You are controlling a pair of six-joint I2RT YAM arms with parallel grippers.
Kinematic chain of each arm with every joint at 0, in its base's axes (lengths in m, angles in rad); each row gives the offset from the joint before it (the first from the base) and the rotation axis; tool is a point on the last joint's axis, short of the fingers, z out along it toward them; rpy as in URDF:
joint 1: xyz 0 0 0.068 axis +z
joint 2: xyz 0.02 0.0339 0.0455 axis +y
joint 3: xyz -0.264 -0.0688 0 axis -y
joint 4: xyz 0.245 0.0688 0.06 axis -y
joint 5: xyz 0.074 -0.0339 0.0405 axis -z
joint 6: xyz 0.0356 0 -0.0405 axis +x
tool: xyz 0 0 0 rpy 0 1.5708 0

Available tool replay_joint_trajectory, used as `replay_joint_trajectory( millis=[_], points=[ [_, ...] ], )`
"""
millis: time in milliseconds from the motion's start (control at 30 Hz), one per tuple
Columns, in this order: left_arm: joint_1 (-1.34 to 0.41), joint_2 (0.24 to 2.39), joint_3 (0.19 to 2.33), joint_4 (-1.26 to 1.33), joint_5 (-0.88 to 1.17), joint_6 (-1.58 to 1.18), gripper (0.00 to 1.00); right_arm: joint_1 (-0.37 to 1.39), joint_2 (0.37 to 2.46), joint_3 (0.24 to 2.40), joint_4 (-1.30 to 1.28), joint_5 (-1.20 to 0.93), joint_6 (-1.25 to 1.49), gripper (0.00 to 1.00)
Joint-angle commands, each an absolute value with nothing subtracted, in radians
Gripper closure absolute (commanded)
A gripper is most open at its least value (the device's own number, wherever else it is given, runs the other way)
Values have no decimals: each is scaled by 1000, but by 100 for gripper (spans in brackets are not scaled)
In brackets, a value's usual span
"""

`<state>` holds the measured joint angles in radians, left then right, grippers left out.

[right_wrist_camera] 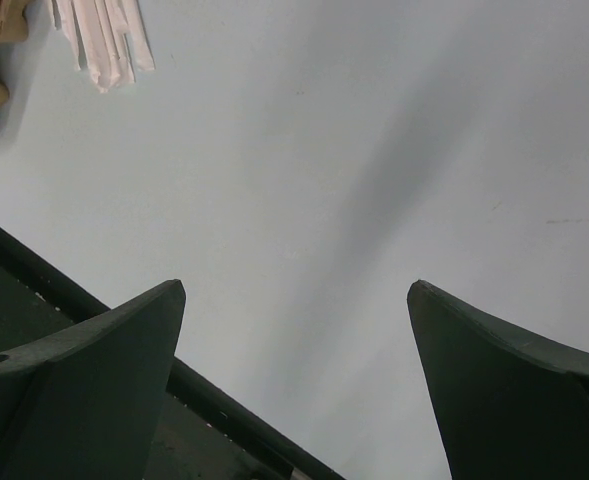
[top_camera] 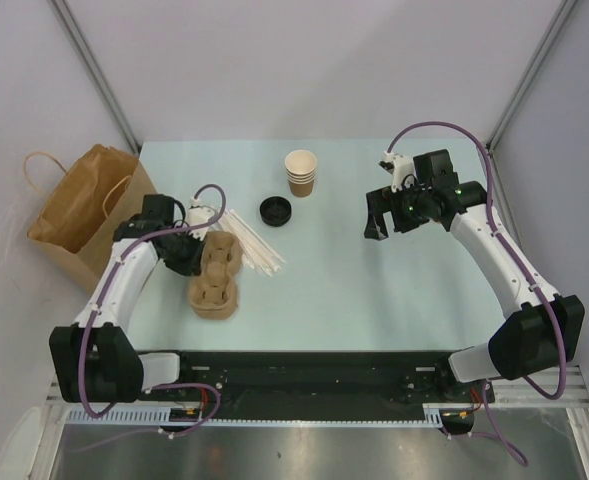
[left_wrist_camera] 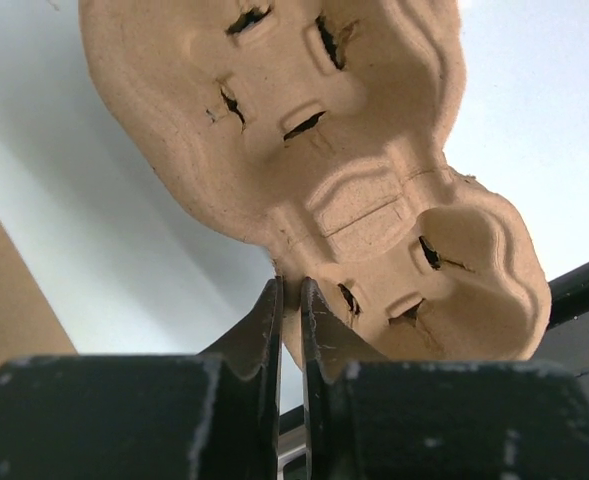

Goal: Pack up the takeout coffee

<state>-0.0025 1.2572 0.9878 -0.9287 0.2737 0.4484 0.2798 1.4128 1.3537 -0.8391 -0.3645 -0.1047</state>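
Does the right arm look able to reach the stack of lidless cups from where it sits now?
Probably yes. The right tool is open and empty, and only bare table shows between it and the cup stack. The stack stands alone, with nothing crowding the side that faces the tool.

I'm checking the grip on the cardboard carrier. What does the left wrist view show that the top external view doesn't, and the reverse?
Only the left wrist view: the left gripper shut on the rim of the cup carrier, and the slits in its wells. Only the top external view: the stack of lidless cups, a black lid, white sticks, and the right gripper open above the table. Both: the carrier, the pale table and, apparently, the brown paper bag.
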Motion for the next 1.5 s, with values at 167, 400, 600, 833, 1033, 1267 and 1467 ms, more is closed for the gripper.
replay_joint_trajectory(
  millis=[167,400,600,833,1033,1267,1467],
  points=[
    [64,1203,1078,-966,393,491,100,288,1401,1353,-811,-429,-98,0],
    [78,1193,1106,-989,423,506,100,339,1394,1353,-781,-555,-104,0],
    [78,1164,1051,-968,422,523,100,436,1407,1353,-689,-655,-61,3],
    [78,1147,988,-916,440,520,100,549,1532,1390,-497,-784,131,20],
    [80,1154,976,-894,446,505,100,636,1666,1457,-266,-834,328,37],
    [80,1160,976,-888,443,497,100,739,1859,1557,-12,-853,578,54],
    [81,1155,957,-877,443,497,100,802,2012,1641,-41,-845,597,58]
  ],
)
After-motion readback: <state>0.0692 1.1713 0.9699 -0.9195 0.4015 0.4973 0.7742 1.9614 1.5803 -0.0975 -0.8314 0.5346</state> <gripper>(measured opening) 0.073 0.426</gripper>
